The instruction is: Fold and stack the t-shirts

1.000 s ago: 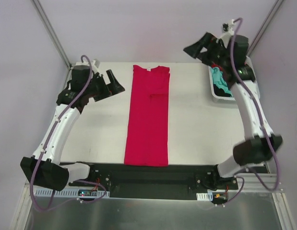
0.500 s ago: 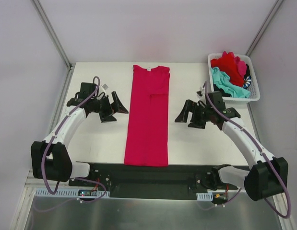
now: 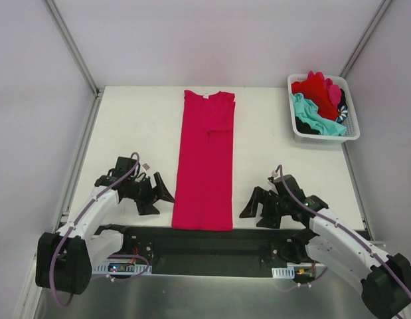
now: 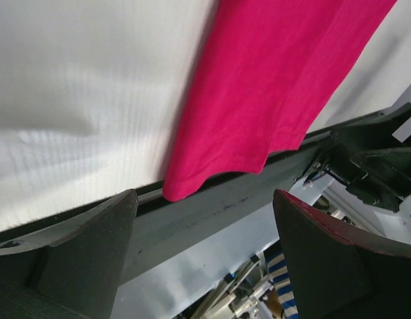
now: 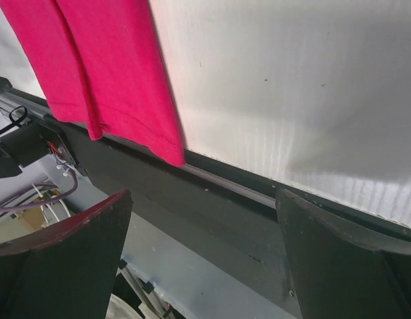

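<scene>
A magenta-pink t-shirt (image 3: 206, 159) lies folded into a long narrow strip down the middle of the table, collar at the far end, hem at the near edge. My left gripper (image 3: 159, 199) is open and empty, low beside the strip's near left corner (image 4: 182, 189). My right gripper (image 3: 253, 210) is open and empty, low beside the near right corner (image 5: 172, 153). Neither touches the shirt. Red, teal and dark striped shirts (image 3: 317, 100) are piled in the basket.
A white slotted basket (image 3: 351, 133) stands at the far right corner of the white table. The black mounting rail (image 3: 212, 242) runs along the table's near edge, just below the shirt's hem. Metal frame posts rise at the far corners.
Both arms have swung down from the far end toward the near edge, one on each side of the pink strip. The shirt has not moved. Both grippers stay open.
</scene>
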You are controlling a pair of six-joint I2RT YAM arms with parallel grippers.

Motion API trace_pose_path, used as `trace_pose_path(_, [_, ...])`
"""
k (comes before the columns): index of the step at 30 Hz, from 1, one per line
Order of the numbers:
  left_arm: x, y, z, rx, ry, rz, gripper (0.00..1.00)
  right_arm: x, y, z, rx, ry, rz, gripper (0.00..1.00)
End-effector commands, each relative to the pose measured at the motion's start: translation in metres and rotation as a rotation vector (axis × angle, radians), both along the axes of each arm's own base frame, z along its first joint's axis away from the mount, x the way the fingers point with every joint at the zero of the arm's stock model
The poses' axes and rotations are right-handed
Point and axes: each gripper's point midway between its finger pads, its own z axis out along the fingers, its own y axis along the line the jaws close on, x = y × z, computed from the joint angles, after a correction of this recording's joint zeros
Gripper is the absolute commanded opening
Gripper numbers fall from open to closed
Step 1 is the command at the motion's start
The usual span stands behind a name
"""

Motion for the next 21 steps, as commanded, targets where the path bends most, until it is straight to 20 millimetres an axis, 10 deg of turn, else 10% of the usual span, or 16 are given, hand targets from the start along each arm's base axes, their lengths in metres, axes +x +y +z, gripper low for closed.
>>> trace_pose_path(1, [-0.019, -0.008, -0.004, 0.001, 0.046, 0.019, 0.81, 0.013, 0.022, 0.005, 0.074, -0.033, -0.141, 0.93])
trace_pose_path(21, [-0.048, -0.016, -0.044, 0.079, 0.095, -0.008, 0.65, 0.001, 0.062, -0.024, -0.098, -0.069, -0.026, 0.77])
